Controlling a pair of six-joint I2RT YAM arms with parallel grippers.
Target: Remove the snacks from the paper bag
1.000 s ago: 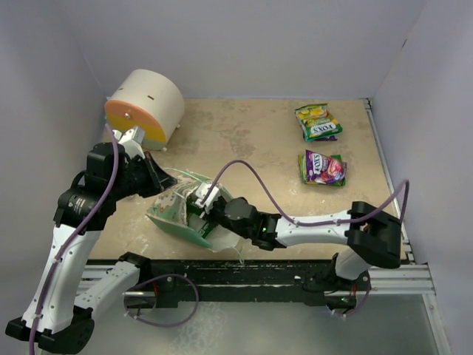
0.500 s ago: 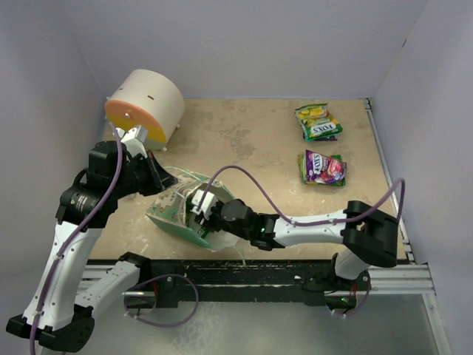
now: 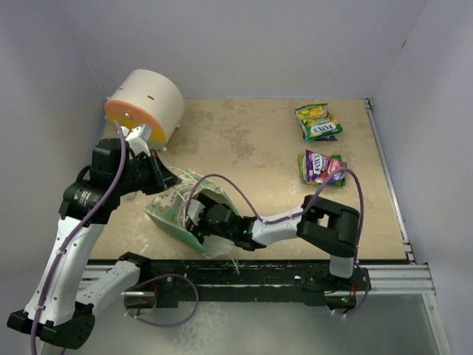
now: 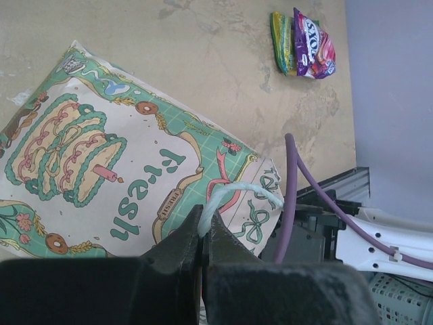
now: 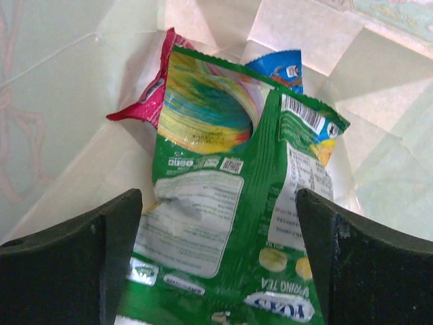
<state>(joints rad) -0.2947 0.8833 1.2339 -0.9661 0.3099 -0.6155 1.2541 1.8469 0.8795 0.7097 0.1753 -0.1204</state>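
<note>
Top external view: on the table (image 3: 244,140) the paper bag (image 3: 171,216) lies on its side at 7 o'clock. Its mouth faces 3 o'clock, so my right arm can reach in level. Two piles of snacks lie outside the bag at 2 to 3 o'clock, topped by the FOX'S packet (image 3: 318,122) and the purple packet (image 3: 323,168). My right gripper (image 5: 220,227) is inside the bag with its jaws spread wide, straddling a green packet (image 5: 203,203) but grasping nothing yet. Beyond it, a pink packet (image 5: 145,101) shows at 11 o'clock and a blue packet corner (image 5: 281,68) at 1 o'clock. My left gripper (image 4: 203,230) is clamped on the thin string handle (image 4: 238,192). I judge this keeps the bag's mouth raised and stops the bag sliding.
</note>
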